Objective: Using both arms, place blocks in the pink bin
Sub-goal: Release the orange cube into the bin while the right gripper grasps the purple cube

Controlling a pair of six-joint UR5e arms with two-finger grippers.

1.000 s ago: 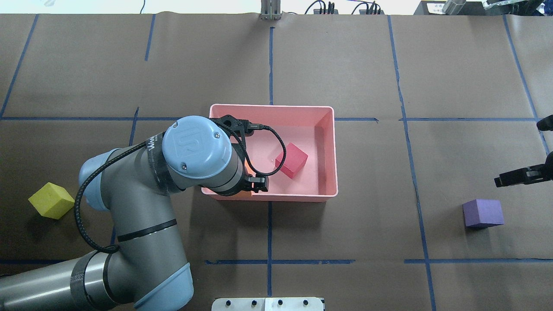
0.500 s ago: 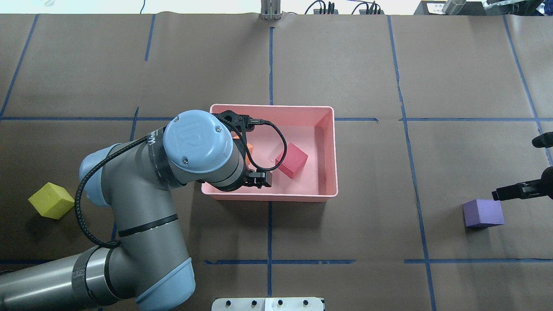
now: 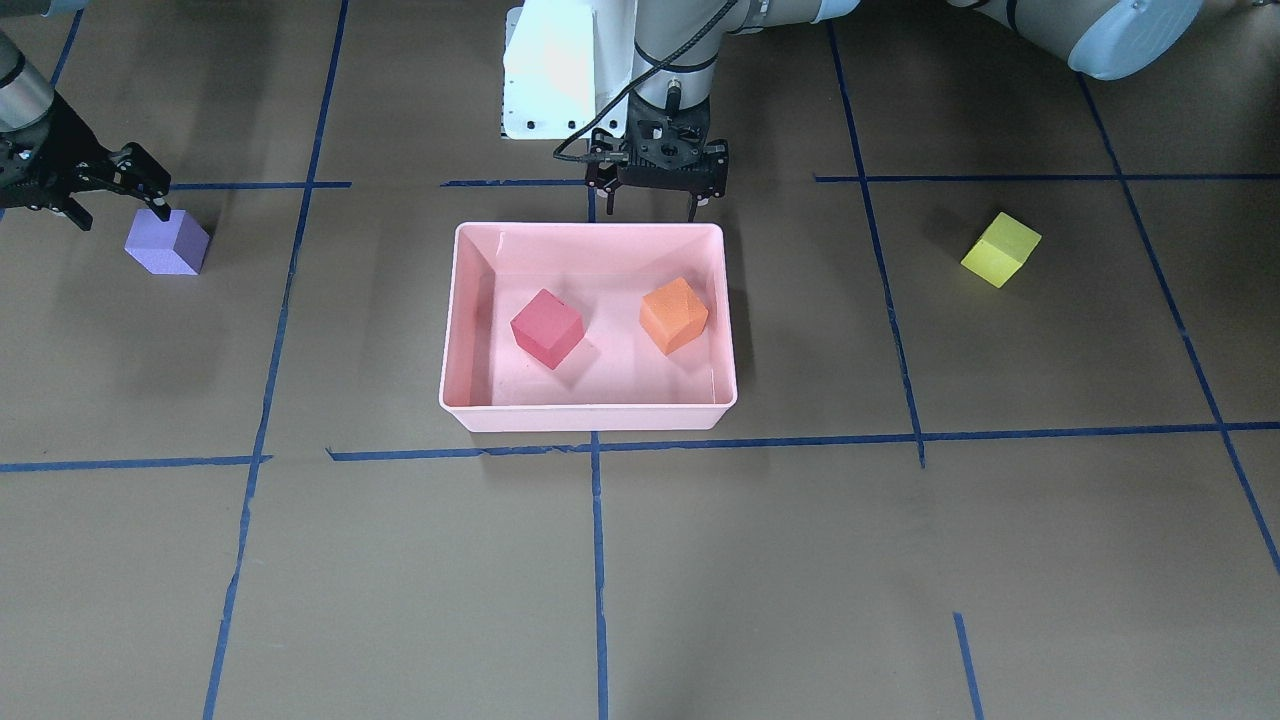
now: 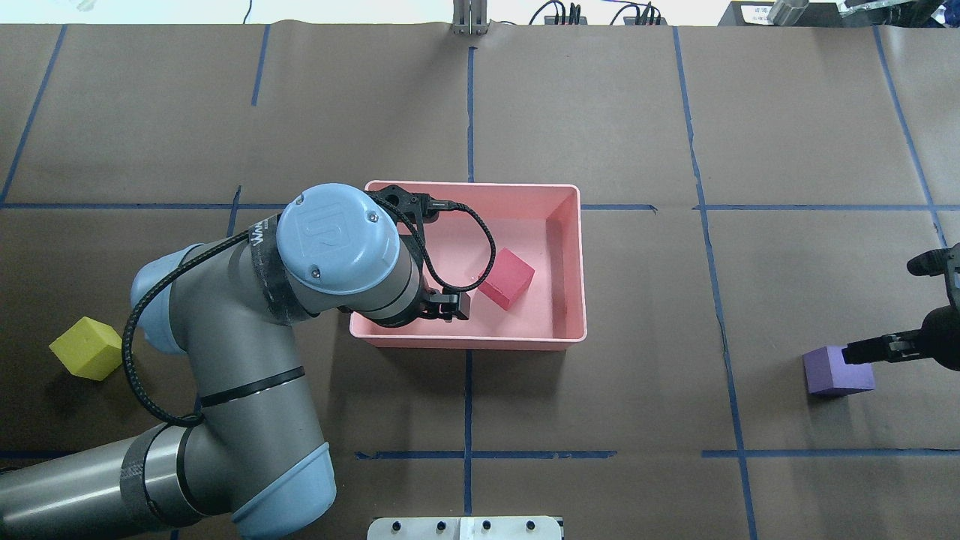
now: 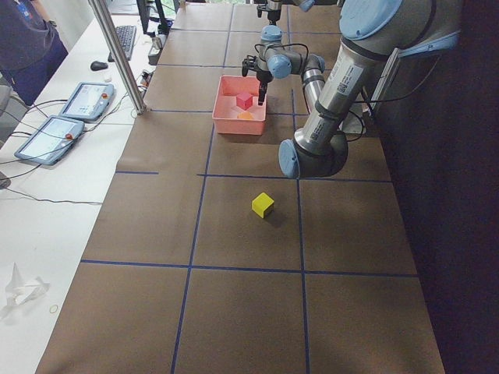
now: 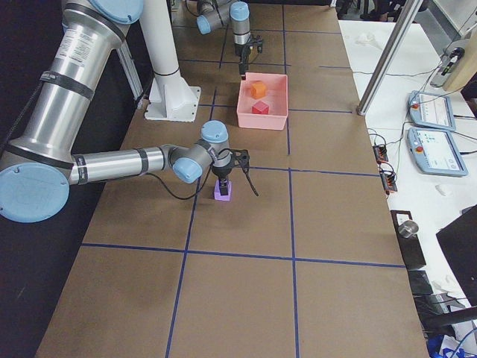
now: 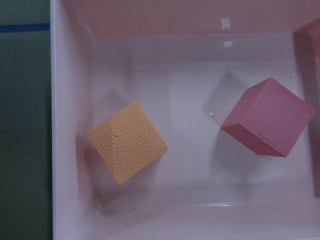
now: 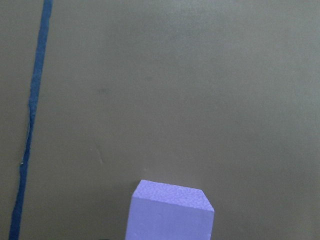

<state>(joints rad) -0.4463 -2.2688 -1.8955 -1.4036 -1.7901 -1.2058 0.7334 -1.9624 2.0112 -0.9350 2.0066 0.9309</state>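
The left gripper [image 3: 651, 205], spread and empty, is hovering at the rim of the pink bin [image 3: 590, 415], which is holding the orange block [image 3: 674, 315] and red block [image 3: 547, 327]. The right gripper [image 3: 118, 205], spread, is hanging just above the purple block [image 3: 167, 243]; lowering and closing on it looks next.

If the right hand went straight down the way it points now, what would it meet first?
Probably the purple block: the open right hand points down with one finger seemingly over the block's top, not beside it. Depth is unclear.
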